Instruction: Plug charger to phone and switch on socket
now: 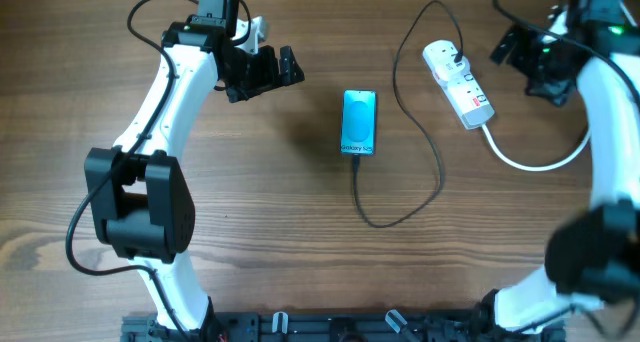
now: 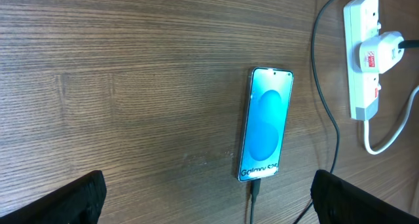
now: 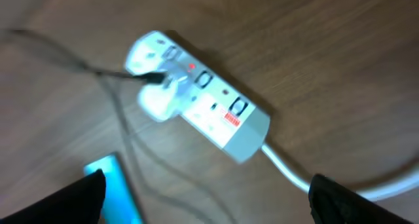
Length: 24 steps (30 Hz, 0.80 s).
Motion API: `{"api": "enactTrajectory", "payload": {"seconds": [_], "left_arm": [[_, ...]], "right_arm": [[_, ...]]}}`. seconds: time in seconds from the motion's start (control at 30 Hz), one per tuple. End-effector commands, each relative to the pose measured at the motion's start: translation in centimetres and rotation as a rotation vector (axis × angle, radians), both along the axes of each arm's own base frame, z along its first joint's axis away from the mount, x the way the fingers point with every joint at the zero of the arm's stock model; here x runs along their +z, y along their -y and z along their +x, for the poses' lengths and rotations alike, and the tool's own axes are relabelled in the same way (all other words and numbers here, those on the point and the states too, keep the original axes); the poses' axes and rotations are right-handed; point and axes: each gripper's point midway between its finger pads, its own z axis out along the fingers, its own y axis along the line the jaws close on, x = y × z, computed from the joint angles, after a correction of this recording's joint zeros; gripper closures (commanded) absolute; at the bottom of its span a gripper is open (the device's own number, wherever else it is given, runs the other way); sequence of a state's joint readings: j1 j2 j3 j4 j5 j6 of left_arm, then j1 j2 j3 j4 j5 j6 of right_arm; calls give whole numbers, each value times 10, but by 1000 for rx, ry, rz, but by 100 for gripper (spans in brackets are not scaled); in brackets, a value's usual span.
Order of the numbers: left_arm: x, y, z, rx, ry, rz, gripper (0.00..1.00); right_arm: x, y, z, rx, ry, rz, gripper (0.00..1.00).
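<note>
The phone (image 1: 358,122) lies flat mid-table, cyan screen up, "Galaxy" text at its near end. The charger cable (image 1: 437,172) is black; its connector tip (image 2: 254,186) sits in the phone's near end, and its white plug head (image 1: 456,58) sits in the socket (image 1: 468,97), a white power strip at the back right. The phone (image 2: 265,124) and socket (image 2: 362,60) show in the left wrist view, and the socket (image 3: 216,109) again, blurred, in the right wrist view. My left gripper (image 1: 265,72) is open and empty, left of the phone. My right gripper (image 1: 525,57) is open and empty, right of the socket.
The socket's thick white cord (image 1: 535,162) curves off to the right under my right arm. The table is brown wood. Black arm cables loop at the back left and back right corners.
</note>
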<state>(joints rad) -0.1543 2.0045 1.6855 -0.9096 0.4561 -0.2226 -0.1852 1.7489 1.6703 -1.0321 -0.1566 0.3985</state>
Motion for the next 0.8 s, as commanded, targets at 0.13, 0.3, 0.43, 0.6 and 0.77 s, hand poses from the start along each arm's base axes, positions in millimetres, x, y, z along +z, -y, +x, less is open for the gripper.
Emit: {"api": "enactTrajectory", "payload": {"seconds": [0.13, 0.3, 0.43, 0.6, 0.77], "left_arm": [[-4, -2, 0, -6, -1, 12, 0], [-4, -2, 0, -6, -1, 12, 0], [-4, -2, 0, -6, -1, 12, 0], [-4, -2, 0, -6, -1, 12, 0], [-4, -2, 0, -6, -1, 12, 0]], "right_arm": [[72, -32, -58, 92, 106, -46, 0], [66, -54, -97, 138, 115, -98, 0], [69, -65, -131, 170, 135, -98, 0], [86, -66, -165, 171, 170, -97, 1], [85, -66, -192, 174, 130, -91, 0]]}}
